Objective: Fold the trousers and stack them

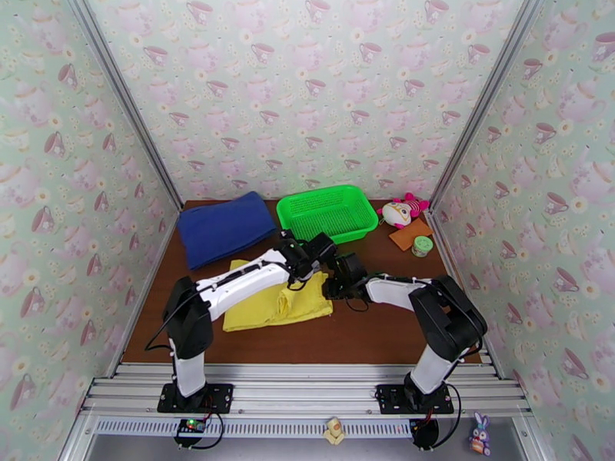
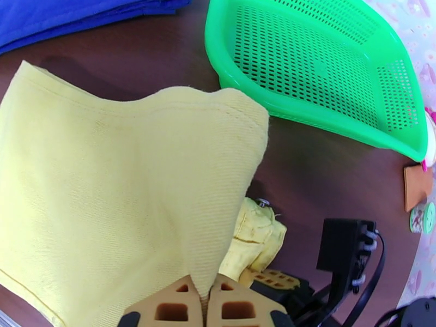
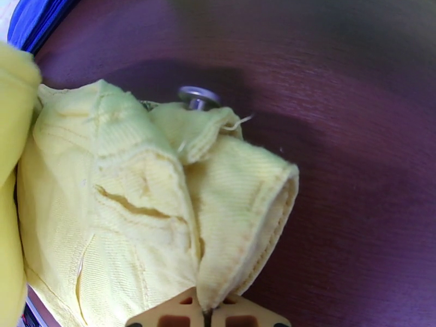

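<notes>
**Both claws pinch the trousers**

Left wrist: the left gripper pinches a fold of the trousers, which spread ahead and to its left. The green basket lies ahead-right, its mesh floor bare.

Right wrist: the right gripper is clamped on a hem, with a metal button beyond.

Top: the basket sits beyond both claws.

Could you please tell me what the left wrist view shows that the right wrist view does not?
Left wrist view: the green basket and a brown mat. Right wrist view: a slit in the cloth and a loose thread. Both: the trousers, the blue cloth, the table, the metal button; the left gripper and right gripper each have jaws shut on the trousers.
</notes>
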